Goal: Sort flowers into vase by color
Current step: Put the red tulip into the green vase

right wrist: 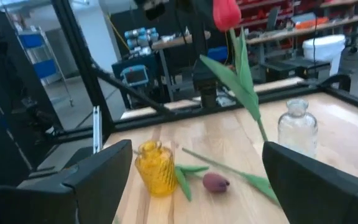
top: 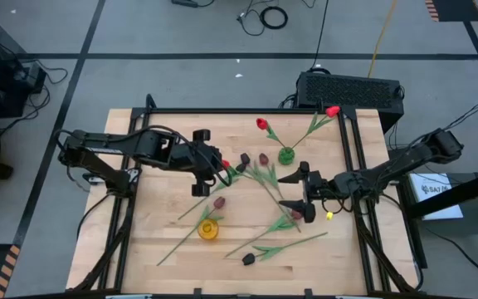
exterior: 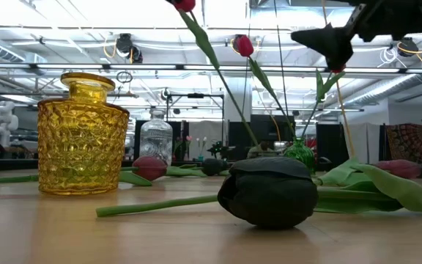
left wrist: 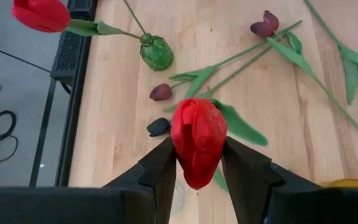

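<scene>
My left gripper [top: 220, 164] is above the table's middle left, shut on a red tulip [left wrist: 197, 140]. Its stem and leaf [right wrist: 241, 74] hang below. A green vase [top: 285, 155] at the far middle holds two red tulips [top: 261, 124] [top: 332, 110]. A yellow vase [top: 209, 229] stands near the front. A clear vase [right wrist: 297, 127] stands under my left gripper. Several maroon and near-black tulips [top: 219, 202] [top: 248, 259] lie flat on the wood. My right gripper [top: 292, 191] is open and empty, above the table's right middle. My left gripper pinches the red tulip's head [left wrist: 196, 134] between its two fingers [left wrist: 160, 168], coming from above. The stem [exterior: 218, 66] hangs slanting below the head, and I cannot tell whether its lower end touches the table.
A black tulip head [exterior: 269, 191] lies close to the table's front edge. Loose stems and leaves [top: 264, 178] cross the table's middle. A black frame rail [top: 351, 166] runs along the table's sides. A black box [top: 351, 87] sits behind the far edge.
</scene>
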Controlling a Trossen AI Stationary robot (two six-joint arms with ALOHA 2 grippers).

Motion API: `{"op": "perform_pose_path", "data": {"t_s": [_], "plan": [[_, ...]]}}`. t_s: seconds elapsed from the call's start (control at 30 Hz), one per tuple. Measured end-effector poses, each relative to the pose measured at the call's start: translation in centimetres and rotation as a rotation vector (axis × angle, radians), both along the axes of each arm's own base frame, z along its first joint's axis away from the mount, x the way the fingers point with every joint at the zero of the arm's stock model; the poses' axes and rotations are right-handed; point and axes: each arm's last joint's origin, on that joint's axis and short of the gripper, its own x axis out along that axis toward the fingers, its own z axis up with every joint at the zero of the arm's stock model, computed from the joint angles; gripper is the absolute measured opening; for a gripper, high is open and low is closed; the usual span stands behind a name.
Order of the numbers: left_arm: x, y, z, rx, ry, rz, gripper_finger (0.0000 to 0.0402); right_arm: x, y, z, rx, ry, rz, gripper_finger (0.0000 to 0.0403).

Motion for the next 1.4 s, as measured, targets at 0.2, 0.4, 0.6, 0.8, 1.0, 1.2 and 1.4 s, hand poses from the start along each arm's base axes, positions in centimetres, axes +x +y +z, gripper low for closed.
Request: {"op": "perform_pose_path", "data": {"t_s": [0.2, 0.4, 0.6, 0.8, 1.0, 1.2, 1.4], "plan": [[0.1, -0.1, 0.1, -0.01, -0.016, -0.026, 0.0129, 2.5, -0.1, -0.1, -0.094, 0.039, -0.088, 0.0352], [0.2, -0.2, 0.2, -0.009, -0.023, -0.032, 0.0129, 6.6, 0.0, 0.5, -0.245, 0.101, -0.13, 0.0352], [0.2, -0.8, 0.2, -0.009, -0.028, -0.052, 0.0129, 9.2, -0.6, -0.3, -0.268, 0.217, -0.197, 0.0352], [0.2, -1.1, 0.3, -0.011, -0.04, -0.064, 0.0129, 10.4, -0.8, -1.9, -0.252, 0.263, -0.203, 0.0352], [0.4, -1.1, 0.4, -0.01, -0.061, -0.069, 0.0129, 11.1, -1.2, -2.5, -0.208, 0.235, -0.179, 0.0351], [0.4, -1.1, 0.4, -0.01, -0.06, -0.069, 0.0129, 11.2, -1.3, -2.4, -0.215, 0.228, -0.18, 0.0293], [0.4, -1.1, 0.4, -0.01, -0.06, -0.069, 0.0129, 11.1, -1.3, -2.5, -0.216, 0.235, -0.179, 0.0195]]}}
